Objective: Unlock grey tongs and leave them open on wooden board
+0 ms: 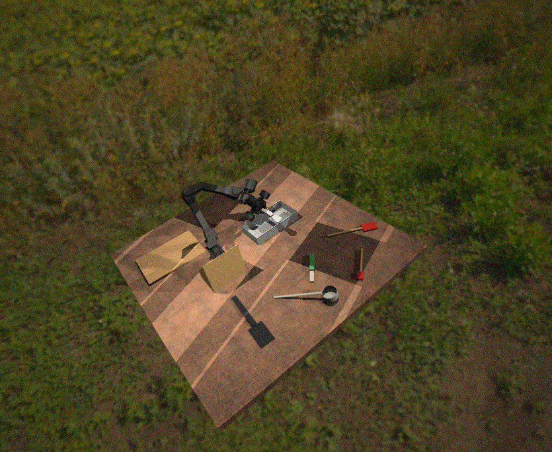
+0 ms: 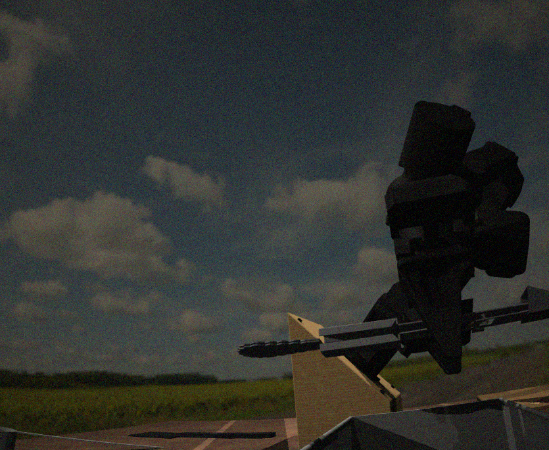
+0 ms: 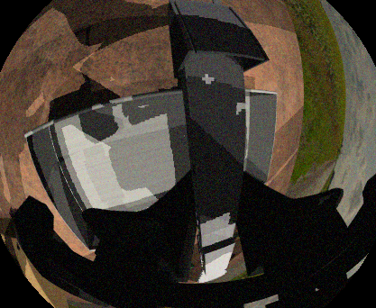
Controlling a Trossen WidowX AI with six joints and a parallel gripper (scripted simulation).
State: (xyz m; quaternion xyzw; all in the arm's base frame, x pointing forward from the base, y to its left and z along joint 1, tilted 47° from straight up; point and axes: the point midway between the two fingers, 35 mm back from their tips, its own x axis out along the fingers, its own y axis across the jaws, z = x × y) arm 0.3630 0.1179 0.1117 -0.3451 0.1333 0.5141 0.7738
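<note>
The grey tongs [image 1: 270, 213] [image 2: 361, 333] [image 3: 214, 113] are held above the roasting tin [image 1: 259, 240] [image 2: 425, 424] [image 3: 135, 153]. They are nearly level, their scalloped tips slightly lower than the hinge end in the exterior view. Their arms lie close together. My gripper [image 1: 260, 213] [image 2: 439, 341] [image 3: 212, 170] is shut on the tongs, its fingers on both sides of them towards the hinge end. The state of the lock cannot be made out. The wooden board [image 1: 166, 255] lies flat on the table near the arm's base.
A wooden wedge-shaped block [image 1: 225, 272] [image 2: 337, 397] stands beside the arm's base. A black spatula [image 1: 261, 334], a saucepan [image 1: 330, 295], a green and white item [image 1: 311, 265] and two red-headed tools [image 1: 369, 226] [image 1: 359, 275] lie farther off on the table.
</note>
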